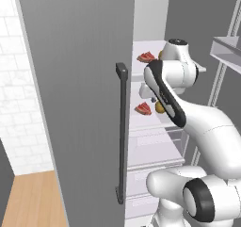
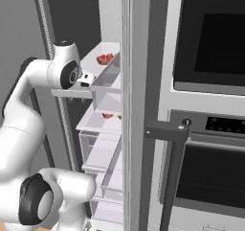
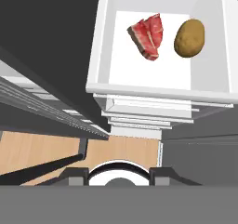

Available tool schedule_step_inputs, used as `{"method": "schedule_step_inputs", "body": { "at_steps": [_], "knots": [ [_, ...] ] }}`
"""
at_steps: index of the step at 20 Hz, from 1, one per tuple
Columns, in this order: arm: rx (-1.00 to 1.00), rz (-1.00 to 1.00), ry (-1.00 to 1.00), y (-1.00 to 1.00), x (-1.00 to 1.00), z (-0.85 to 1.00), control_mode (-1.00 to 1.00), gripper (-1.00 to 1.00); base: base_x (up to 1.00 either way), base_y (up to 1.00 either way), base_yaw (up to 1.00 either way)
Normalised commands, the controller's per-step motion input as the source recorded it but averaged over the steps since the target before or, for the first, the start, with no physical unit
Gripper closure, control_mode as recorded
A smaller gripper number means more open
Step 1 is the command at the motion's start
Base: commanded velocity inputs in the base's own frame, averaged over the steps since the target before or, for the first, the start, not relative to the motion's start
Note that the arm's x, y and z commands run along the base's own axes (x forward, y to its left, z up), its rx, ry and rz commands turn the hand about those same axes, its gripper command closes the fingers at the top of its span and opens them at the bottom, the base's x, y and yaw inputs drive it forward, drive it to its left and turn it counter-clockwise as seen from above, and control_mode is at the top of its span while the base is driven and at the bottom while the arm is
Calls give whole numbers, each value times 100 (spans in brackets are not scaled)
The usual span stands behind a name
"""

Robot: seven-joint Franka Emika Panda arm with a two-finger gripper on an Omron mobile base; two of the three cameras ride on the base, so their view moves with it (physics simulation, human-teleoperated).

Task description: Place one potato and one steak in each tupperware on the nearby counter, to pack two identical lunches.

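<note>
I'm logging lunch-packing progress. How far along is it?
Nothing looks packed. Both flat red raw steaks and a golden-brown oval potato lie on white fridge shelves. The gripper hovers in front of the shelves, holding nothing. All picking and tray-filling remains.

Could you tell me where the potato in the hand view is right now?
The potato lies on a white fridge shelf, at the upper right of the hand view, just right of a steak and apart from it.
</note>
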Motion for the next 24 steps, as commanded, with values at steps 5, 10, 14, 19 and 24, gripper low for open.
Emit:
{"method": "schedule_step_inputs", "body": {
  "at_steps": [5,10,14,19,24],
  "knots": [
    [0,-1,-7,-25,2,-13,-100,-100,0,0,0],
    [0,-9,-21,-73,8,-46,-100,-100,0,0,0],
    [0,-21,-14,-59,54,-40,-100,-100,0,0,0],
    [0,-14,-9,-19,68,-47,-100,-100,0,0,0],
    [0,-3,-6,-1,80,-49,-100,-100,0,0,0]
  ]
}}
